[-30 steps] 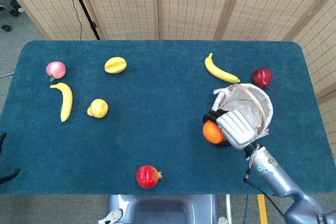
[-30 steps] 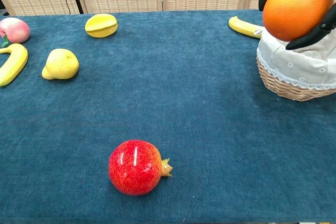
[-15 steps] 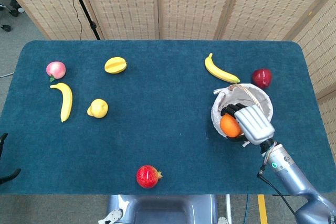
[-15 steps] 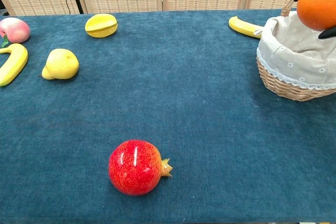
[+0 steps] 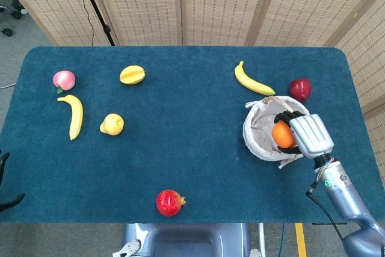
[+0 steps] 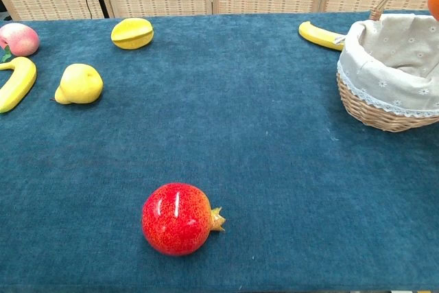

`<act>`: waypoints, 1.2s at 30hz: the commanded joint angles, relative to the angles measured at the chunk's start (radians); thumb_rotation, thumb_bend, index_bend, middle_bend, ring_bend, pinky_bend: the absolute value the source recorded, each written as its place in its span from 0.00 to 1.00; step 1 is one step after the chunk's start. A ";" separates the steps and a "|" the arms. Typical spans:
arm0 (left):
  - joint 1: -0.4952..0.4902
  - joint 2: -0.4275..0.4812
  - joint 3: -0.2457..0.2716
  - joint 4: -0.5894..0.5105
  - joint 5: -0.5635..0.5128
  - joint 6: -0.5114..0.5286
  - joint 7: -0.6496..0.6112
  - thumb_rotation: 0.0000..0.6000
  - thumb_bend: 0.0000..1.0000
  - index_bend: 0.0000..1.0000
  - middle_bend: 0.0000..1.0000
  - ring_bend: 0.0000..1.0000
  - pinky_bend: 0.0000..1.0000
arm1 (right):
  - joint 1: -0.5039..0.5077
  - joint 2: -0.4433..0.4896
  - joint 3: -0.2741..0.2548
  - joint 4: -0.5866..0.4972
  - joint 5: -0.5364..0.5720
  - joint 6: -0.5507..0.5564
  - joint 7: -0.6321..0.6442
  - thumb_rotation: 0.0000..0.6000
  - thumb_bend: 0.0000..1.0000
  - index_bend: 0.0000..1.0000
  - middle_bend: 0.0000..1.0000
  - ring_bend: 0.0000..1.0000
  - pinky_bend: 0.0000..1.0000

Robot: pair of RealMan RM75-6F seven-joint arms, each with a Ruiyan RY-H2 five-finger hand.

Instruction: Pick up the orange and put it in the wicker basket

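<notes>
My right hand (image 5: pixel 308 136) holds the orange (image 5: pixel 282 134) above the inside of the wicker basket (image 5: pixel 257 126), which has a white cloth lining. Black fingers wrap around the fruit. In the chest view the basket (image 6: pixel 384 108) stands at the right edge, and only a sliver of the orange (image 6: pixel 434 1) shows at the frame's top right corner. My left hand's fingertips show at the head view's left edge.
A banana (image 5: pixel 252 80) and a red apple (image 5: pixel 299 88) lie just behind the basket. A pomegranate (image 5: pixel 169 202) sits near the front edge. At the left are a peach (image 5: pixel 64 80), a second banana (image 5: pixel 74 115), a yellow pear (image 5: pixel 112 124) and a yellow starfruit (image 5: pixel 132 74).
My right hand has carried the orange rightward, from beside the basket's left rim to over its inside. In the chest view the orange has slid almost out of frame.
</notes>
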 commanded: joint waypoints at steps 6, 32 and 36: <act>0.001 0.001 -0.001 -0.001 0.000 0.003 -0.002 1.00 0.00 0.00 0.00 0.00 0.00 | 0.011 0.021 -0.016 -0.032 -0.022 -0.043 -0.003 1.00 0.10 0.38 0.22 0.30 0.37; 0.002 0.003 0.001 -0.004 0.008 0.012 0.002 1.00 0.00 0.00 0.00 0.00 0.00 | -0.124 0.133 -0.061 -0.117 -0.089 0.122 -0.028 1.00 0.00 0.25 0.08 0.14 0.24; 0.003 0.002 0.002 -0.007 0.009 0.013 0.007 1.00 0.00 0.00 0.00 0.00 0.00 | -0.223 0.156 -0.124 -0.128 -0.174 0.227 -0.023 1.00 0.00 0.27 0.09 0.14 0.24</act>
